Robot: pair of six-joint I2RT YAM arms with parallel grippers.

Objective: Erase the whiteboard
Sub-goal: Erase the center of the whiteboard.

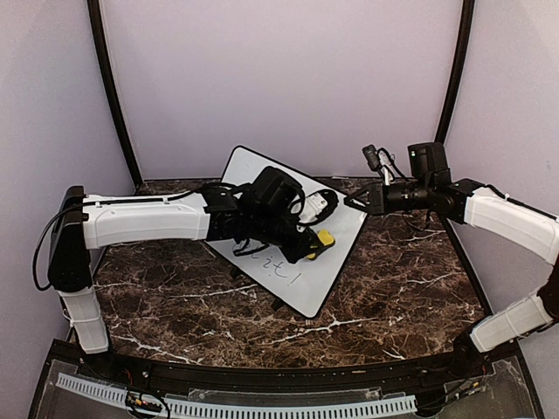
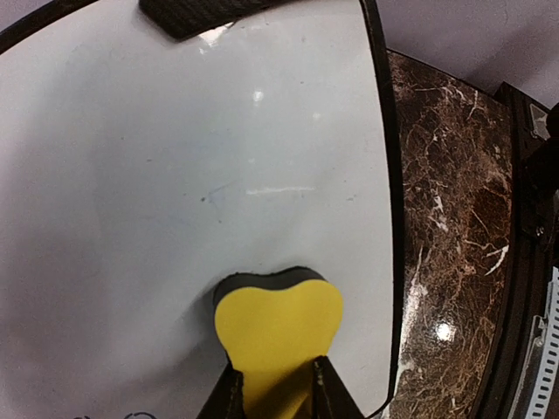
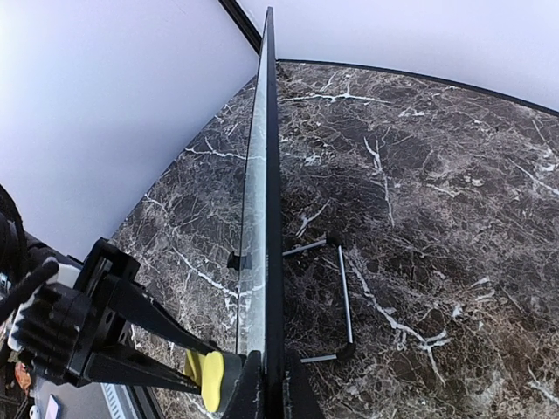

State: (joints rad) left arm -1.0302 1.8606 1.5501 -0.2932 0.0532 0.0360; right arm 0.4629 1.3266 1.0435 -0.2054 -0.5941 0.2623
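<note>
Step in hand: wiping, judged part done.

- Nearest: dark writing (image 1: 275, 264) on the board's (image 2: 175, 175) near part, just behind the left gripper (image 2: 279, 386), toward the arm bases. The wrist view catches only a trace of it at the bottom edge.
- Left gripper: jaws closed tight on the yellow eraser (image 2: 278, 325), which is squeezed in at the waist. The eraser's dark pad is flat on the board face.
- Ahead of the eraser the face reads clean apart from a faint smudge. The black frame runs just right of the fingers, with marble table (image 2: 454, 244) beyond.
- Left arm: long link stretched nearly level from its base, wrist bent down onto the board.
- Board sits propped at a tilt on its wire stand (image 3: 345, 301), skewed on the table, between the two grippers.
- Farther: right gripper (image 3: 266, 388) is pinched shut on the board's edge, seen edge-on. Judged as bracing it.
- Right arm: elbow folded out, forearm reaching inward, gripper about level.

Next move, as I judge it: draw the eraser back over the writing, pad kept flat with steady pressure, brace held so the board does not slide or fold its stand.
</note>
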